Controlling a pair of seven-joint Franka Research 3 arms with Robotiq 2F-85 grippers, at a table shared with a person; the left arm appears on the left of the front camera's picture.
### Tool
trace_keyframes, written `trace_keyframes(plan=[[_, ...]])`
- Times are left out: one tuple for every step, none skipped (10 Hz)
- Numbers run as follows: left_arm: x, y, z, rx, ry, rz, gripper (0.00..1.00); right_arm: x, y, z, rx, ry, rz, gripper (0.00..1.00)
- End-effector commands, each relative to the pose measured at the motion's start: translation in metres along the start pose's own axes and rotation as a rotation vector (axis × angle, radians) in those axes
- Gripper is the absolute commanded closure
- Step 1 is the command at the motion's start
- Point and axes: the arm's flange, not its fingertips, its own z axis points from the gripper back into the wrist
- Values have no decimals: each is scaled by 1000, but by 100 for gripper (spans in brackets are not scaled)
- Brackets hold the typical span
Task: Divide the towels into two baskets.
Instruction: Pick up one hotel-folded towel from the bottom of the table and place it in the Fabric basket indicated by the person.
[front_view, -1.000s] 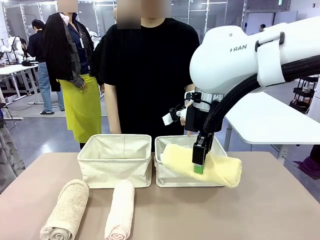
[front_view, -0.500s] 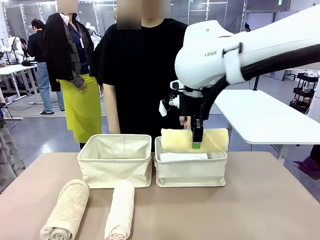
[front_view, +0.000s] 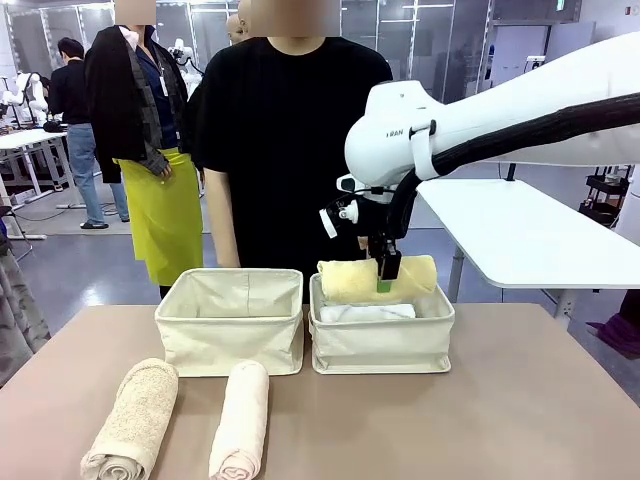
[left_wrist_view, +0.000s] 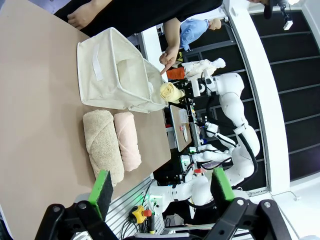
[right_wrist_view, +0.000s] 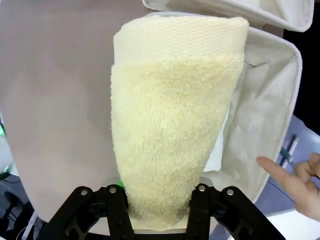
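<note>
You are holding the yellow towel (front_view: 345, 282) in your right pincer (front_view: 386, 276). The pincer is squeezed shut on the middle of the roll. The roll is hanging flat, with one end sticking out on each side of the pincer. Just below the pincer is the right basket (front_view: 380, 352), and the white towel (front_view: 366, 312) is lying inside it.

I think you are doing the putting-in step. To do it well, be going straight down, nice and slow. The roll looks about as long as the basket, so be lining it up the long way first. That way both ends are sliding inside the soft walls and not catching on the rim. Be letting go only when the roll is resting on the white towel.

A person's hand (right_wrist_view: 295, 182) is pointing just past the basket wall, close to the pincer. Be watching out for it.

Your left pincer (left_wrist_view: 161, 187) is wide open and holding nothing. Out in front of it, the tan towel (left_wrist_view: 102, 145) and the cream towel (left_wrist_view: 127, 140) are lying side by side on the table (front_view: 520, 420), near the left basket (front_view: 230, 345). I think those two are going in there next.
</note>
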Motion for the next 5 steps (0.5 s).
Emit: trace_keyframes(plan=[[-1,-2,3,-9,-7,-9,0,1,-12,-17,-5,-13,18,58],[-1,-2,3,-9,-7,-9,0,-2,-15,-24,3,-39,17,58],[-1,-2,3,-9,-7,-9,0,-7,-17,-34,4,-22,-6,58],[-1,-2,3,-9,-7,-9,0,-8,-17,-38,9,-44,-5,58],[-1,-2,3,-9,-7,-9,0,-8,-18,-42,15,-41,1,52]])
